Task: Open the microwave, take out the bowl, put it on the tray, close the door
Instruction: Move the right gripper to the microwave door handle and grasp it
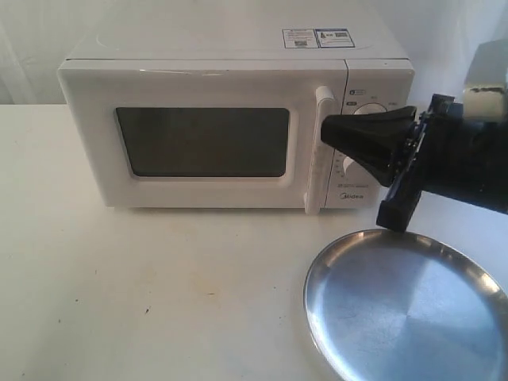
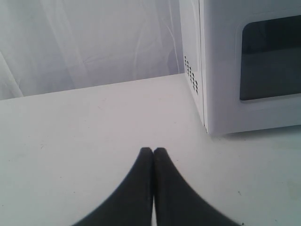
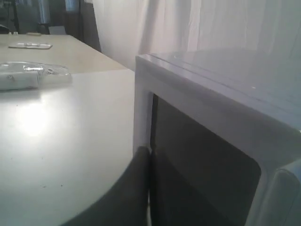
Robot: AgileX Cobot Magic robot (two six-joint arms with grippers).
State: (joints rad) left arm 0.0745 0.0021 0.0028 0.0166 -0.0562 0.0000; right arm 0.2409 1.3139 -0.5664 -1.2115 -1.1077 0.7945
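Right gripper [image 1: 325, 131] is up at the front of the microwave [image 1: 238, 40], its two black fingers [image 3: 134, 188] pressed flat together with nothing between them. The door [image 1: 198, 91] is shut, flush with the white box. The joined tips sit level with the upper half of the handle [image 1: 323, 103], the white vertical bar at the door's edge. From the outside camera they overlap it, but whether they touch it I can't tell. From the wrist, the dark window [image 1: 202, 141] stretches away just beyond and beside the tips, very close.

Under that same gripper, a little lower and nearer the camera, lies the tray [image 1: 317, 274]. It sits bare and shiny on the table [image 1: 159, 286], apart from the fingers and clear of the microwave.

Over to the left gripper [image 2: 153, 150]: its fingers [image 2: 134, 193] are also closed against each other, holding nothing, above plain table. The microwave's near corner stands ahead of those tips and off to one side, well apart.
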